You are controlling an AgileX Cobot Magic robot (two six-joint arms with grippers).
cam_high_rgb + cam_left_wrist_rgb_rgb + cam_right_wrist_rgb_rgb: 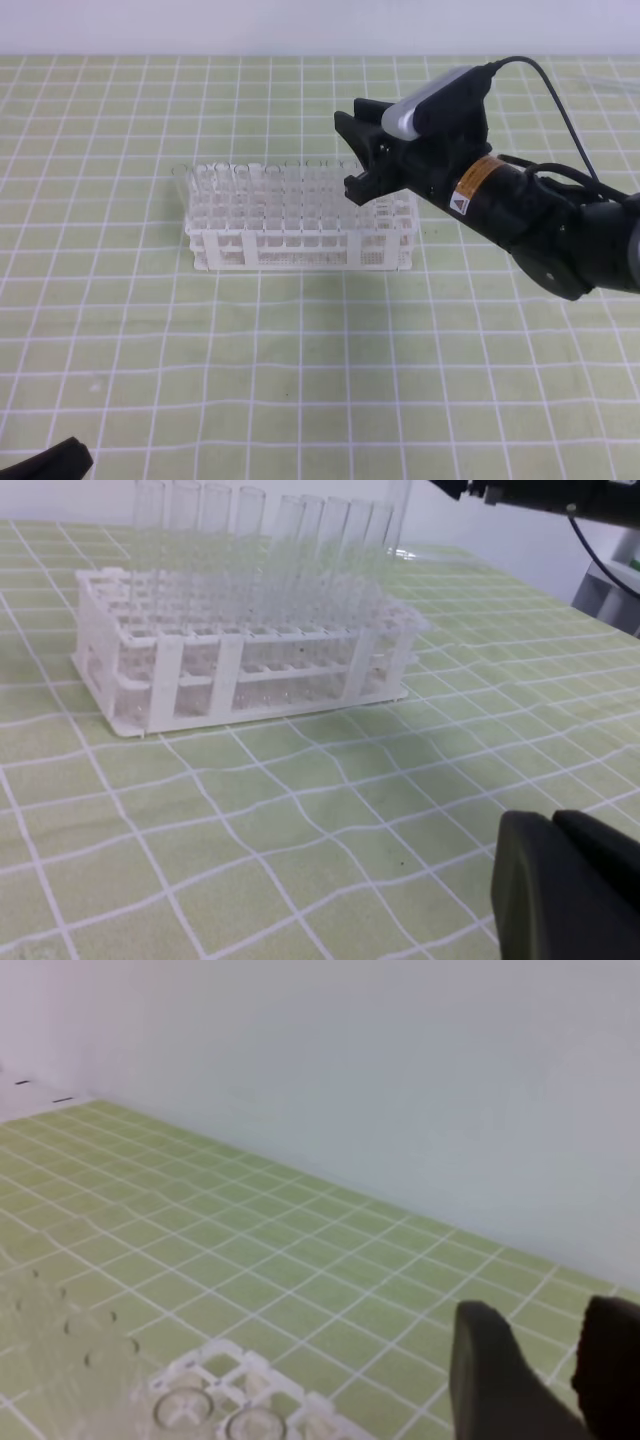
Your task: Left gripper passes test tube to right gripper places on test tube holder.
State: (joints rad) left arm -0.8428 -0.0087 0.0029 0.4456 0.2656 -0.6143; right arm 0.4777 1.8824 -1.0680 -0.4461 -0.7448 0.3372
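Observation:
The white test tube holder (pixel 300 250) stands in the middle of the green checked cloth, with several clear tubes upright in it. Which of them is the task's test tube I cannot tell; the end tube (pixel 398 520) rises just below the right gripper. My right gripper (pixel 356 153) hovers over the rack's right end, open, and the right wrist view shows only cloth between its fingers (pixel 495 1380). Only a dark tip of my left gripper (pixel 48 464) shows at the near left corner. In its own view the left gripper (pixel 552 830) is shut and holds nothing.
The holder's corner (pixel 235 1390) and some tube rims (pixel 182 1410) show in the right wrist view. A pale wall runs behind the table's far edge. Bare cloth (pixel 320 380) lies in front of the holder. The right arm's black cable (pixel 560 100) loops over the table's right side.

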